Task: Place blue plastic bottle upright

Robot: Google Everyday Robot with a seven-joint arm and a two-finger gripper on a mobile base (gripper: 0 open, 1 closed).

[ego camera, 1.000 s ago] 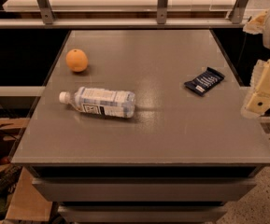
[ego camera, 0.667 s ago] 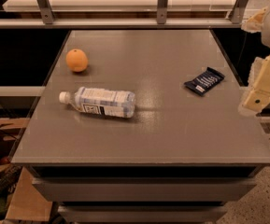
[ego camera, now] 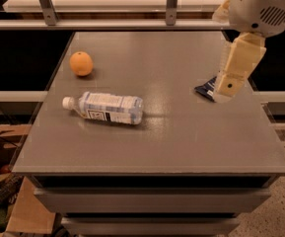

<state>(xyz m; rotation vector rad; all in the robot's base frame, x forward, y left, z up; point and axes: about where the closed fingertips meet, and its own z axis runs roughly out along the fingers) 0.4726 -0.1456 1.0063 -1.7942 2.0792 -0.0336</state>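
bottle (ego camera: pixel 107 107): lying on its side on the tabletop (ego camera: pixel 171 48), well apart from the tool, out to its camera-left and a bit nearer the camera
bottle axis: runs roughly across the view; the white cap is the end away from the tool, the base is the end toward it; the label with the dark square faces up
tool (ego camera: pixel 229 83): hangs from the arm that enters at the top right, high over the tabletop's right side, holding nothing
tool state: spread wide
key relation: the gap between tool and bottle base is bare tabletop, and the base is the closer end
orange (ego camera: pixel 81 63): farther camera-left of the tool than the bottle and farther back; not touching the bottle
wrapper (ego camera: pixel 206 89): partly hidden right behind the tool tip; flat, dark blue
step (judged): approach, nothing grasped yet
next move needs (judged): travel camera-left to the bottle, grip across the body rather than along it, then tip it cap-up
risk (judged): the round body may roll when nudged
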